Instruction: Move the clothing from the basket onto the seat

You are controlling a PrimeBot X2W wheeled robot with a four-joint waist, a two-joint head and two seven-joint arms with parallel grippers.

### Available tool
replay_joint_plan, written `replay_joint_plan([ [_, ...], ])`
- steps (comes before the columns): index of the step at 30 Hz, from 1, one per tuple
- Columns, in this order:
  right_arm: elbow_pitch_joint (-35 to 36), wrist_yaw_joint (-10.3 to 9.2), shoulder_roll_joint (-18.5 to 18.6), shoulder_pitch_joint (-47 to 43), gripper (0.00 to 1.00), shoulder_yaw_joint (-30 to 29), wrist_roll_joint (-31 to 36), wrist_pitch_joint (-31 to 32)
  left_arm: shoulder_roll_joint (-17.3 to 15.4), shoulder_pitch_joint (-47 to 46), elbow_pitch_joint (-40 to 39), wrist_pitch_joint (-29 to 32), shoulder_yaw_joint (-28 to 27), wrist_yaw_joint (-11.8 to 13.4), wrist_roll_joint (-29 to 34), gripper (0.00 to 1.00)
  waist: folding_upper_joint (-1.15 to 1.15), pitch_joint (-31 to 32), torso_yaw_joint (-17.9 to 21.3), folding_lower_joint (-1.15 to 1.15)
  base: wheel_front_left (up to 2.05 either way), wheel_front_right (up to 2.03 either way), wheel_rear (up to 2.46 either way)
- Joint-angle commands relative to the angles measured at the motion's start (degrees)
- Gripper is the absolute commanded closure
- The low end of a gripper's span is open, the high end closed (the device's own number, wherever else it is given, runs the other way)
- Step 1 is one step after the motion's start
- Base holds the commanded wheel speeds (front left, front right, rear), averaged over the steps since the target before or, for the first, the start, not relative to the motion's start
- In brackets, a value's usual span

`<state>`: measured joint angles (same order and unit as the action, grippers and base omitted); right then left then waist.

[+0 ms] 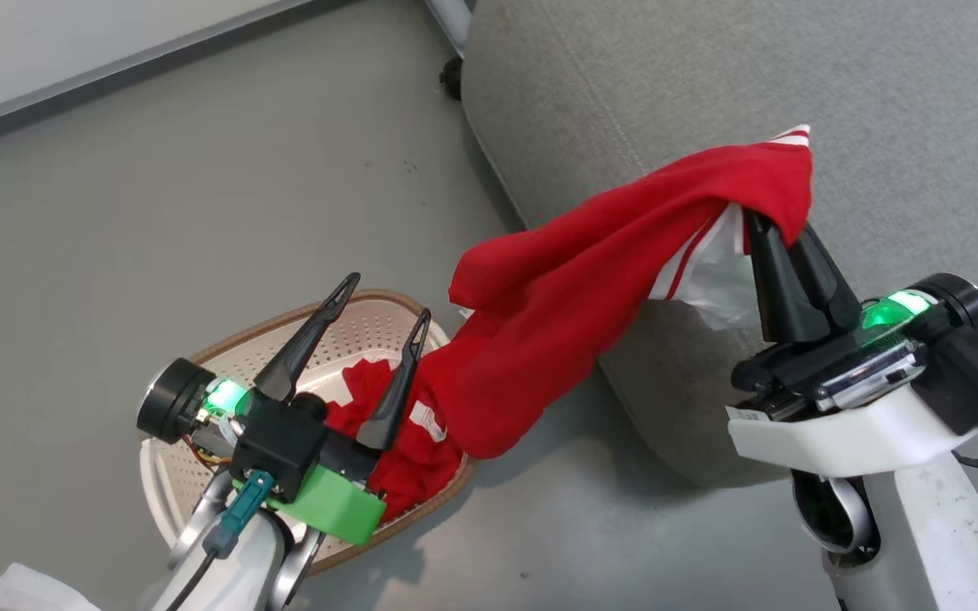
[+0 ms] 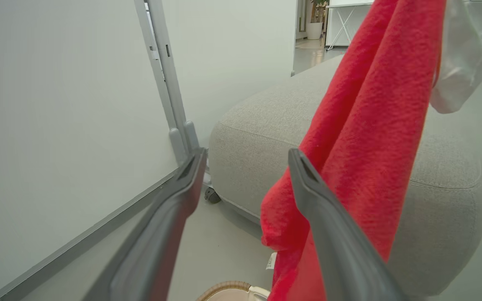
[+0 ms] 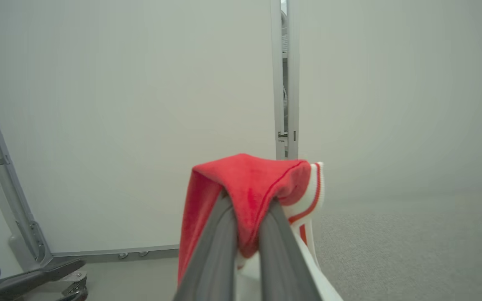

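My right gripper (image 1: 782, 229) is shut on the red top (image 1: 591, 288), holding it by the striped-trim end above the grey seat (image 1: 837, 85). The rest of the top hangs down and left off the seat's edge toward the basket (image 1: 226, 348). In the right wrist view the top (image 3: 249, 184) drapes over my closed fingers (image 3: 216, 251). The red shorts (image 1: 404, 458) with white patches lie in the basket's right half. Over the basket my left gripper (image 1: 387, 297) stands open and empty; in the left wrist view the hanging top (image 2: 370, 125) sits just right of the gripper (image 2: 245, 156).
A white partition wall (image 2: 57, 104) with a grey frame and a caster (image 1: 451, 76) stands behind the seat (image 2: 257, 125). Grey floor (image 1: 200, 170) surrounds the basket. A white cloth-like shape (image 1: 22, 590) sits at the lower left corner.
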<state>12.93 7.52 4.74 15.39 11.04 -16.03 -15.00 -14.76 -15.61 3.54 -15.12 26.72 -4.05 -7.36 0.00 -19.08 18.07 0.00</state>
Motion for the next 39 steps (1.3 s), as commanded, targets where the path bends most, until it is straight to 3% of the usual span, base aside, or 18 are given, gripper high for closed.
replay_joint_plan([
  [1,0.78,-0.06,-0.48,-0.88,1.0,-0.74,0.01,-0.28,-0.81,-1.07,0.41,-0.03,-0.14,-0.41,0.49,0.0,0.0,-3.47,4.9,0.0,0.0,0.0,0.0],
  [12,2.92,-0.06,-1.87,-3.52,1.0,-4.0,-1.04,-0.28,-1.5,-3.19,2.33,-0.04,1.55,-2.26,0.51,0.0,0.0,-7.33,9.71,0.0,0.0,0.0,0.0],
  [17,3.46,-0.06,-1.86,2.57,1.0,-6.38,-2.09,-0.28,-2.28,-5.59,2.32,-0.04,3.83,-2.99,-0.61,0.0,0.0,-10.64,9.46,0.0,0.0,0.0,0.0],
  [20,3.67,-0.06,-1.46,10.59,1.0,-9.92,-2.69,-0.28,-2.87,-7.68,1.82,0.04,4.65,-3.08,0.3,0.0,0.0,-13.41,8.69,0.0,0.0,0.0,0.0],
  [23,2.55,-0.06,0.82,18.32,1.0,-13.08,-3.5,-0.28,-3.13,-9.16,1.29,0.09,4.96,-3.08,0.95,0.0,0.0,-15.54,7.64,0.0,0.0,0.0,0.0],
  [32,-6.8,-0.07,14.83,42.48,1.0,-19.69,-2.74,-0.28,-4.28,-13.49,-0.32,0.18,6.44,-3.2,2.75,0.0,0.0,-21.78,2.05,0.0,0.0,0.0,0.0],
  [36,-12.52,-0.06,18.25,46.58,1.0,-21.72,-0.73,-0.21,-4.07,-14.56,-0.58,0.12,6.69,-2.81,2.86,0.0,0.0,-23.61,0.0,0.0,0.0,0.0,0.0],
  [39,-16.19,-0.06,18.3,44.69,1.0,-23.26,0.45,-0.21,-3.78,-14.96,-0.39,0.02,6.84,-2.51,2.95,0.0,0.0,-24.32,-1.03,0.0,0.0,0.0,0.0],
])
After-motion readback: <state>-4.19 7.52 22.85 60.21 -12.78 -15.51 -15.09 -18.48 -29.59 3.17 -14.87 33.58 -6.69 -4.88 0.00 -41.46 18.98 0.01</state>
